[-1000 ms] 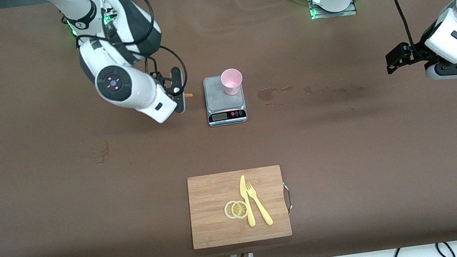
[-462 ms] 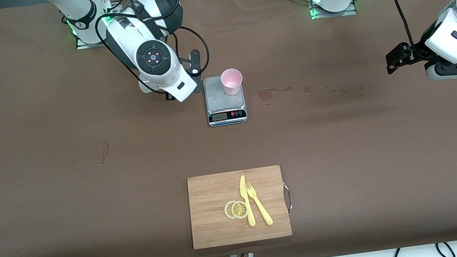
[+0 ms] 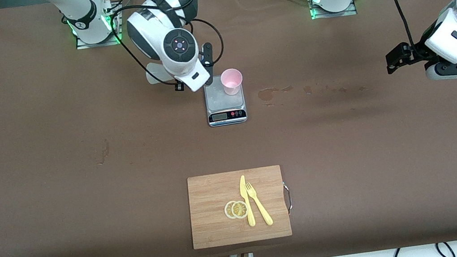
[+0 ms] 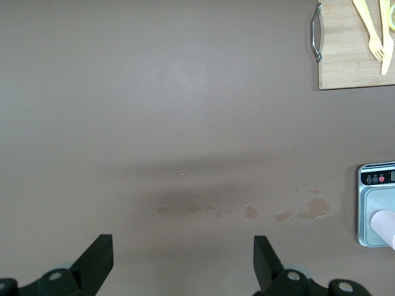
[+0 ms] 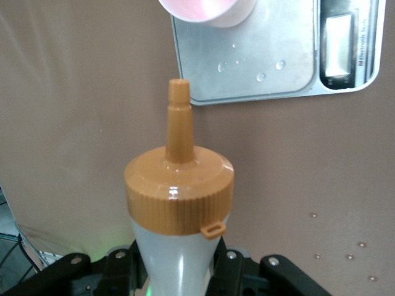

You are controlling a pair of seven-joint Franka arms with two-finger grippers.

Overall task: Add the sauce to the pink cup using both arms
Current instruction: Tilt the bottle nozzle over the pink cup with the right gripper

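Holding the sauce bottle (image 5: 179,209), the right end effector (image 5: 179,271) has its fingers squeezed tight on the whitish body, just under the orange cap. It is up in the air over the table (image 3: 36,175), right beside the scale (image 3: 225,102), at the scale's edge toward the right arm's end. From the right wrist view, the orange nozzle points toward the edge of the scale's shiny plate. Some small drops sit on that plate.

The pink cup (image 3: 231,81) stands upright on the scale, at the plate's corner away from the little screen. The screen and buttons are on the side of the scale nearer to the front camera.

The left end effector (image 4: 179,271) waits up in the air over the table, well apart from the scale, toward the left arm's end. Its two black fingers (image 4: 99,259) stand wide apart with nothing between them. Under it the table has a row of small wet spots (image 3: 268,93) that starts beside the scale.

Nearer to the front camera lies a wooden cutting board (image 3: 211,194). On it are a yellow knife (image 3: 246,203), a yellow fork (image 3: 259,205) and two lemon slices (image 3: 236,209). The slices touch each other just beside the knife.
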